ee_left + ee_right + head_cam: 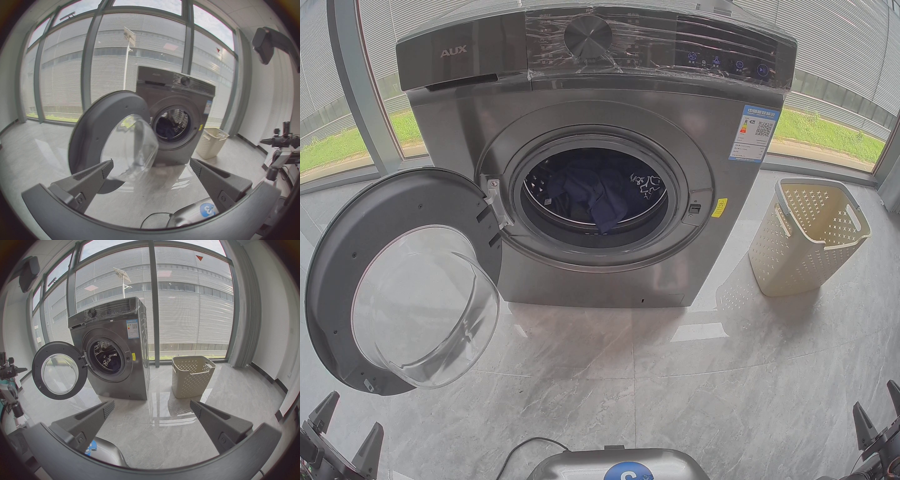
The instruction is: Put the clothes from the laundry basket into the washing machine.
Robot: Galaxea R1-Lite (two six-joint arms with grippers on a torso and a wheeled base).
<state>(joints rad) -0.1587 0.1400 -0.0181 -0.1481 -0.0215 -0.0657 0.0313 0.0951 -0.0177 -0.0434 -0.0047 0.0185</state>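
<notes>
Washing machine [650, 275] stood with door [337, 262] swung open; laundry basket [800, 250] beside it, apparently empty. Clothes [600, 190] lay in the drum [534, 184], judged soft, light, best pinched at a bunched fold. Left hand [151, 163] and right hand [152, 403] gaped empty.

You have on site: one washing machine [700, 125] with one door [375, 250], one laundry basket [800, 250], and two tools, left tool [150, 162] and right tool [151, 403]. Clothes [600, 187] inside the machine: one dark heap, piece count not determinable.
</notes>
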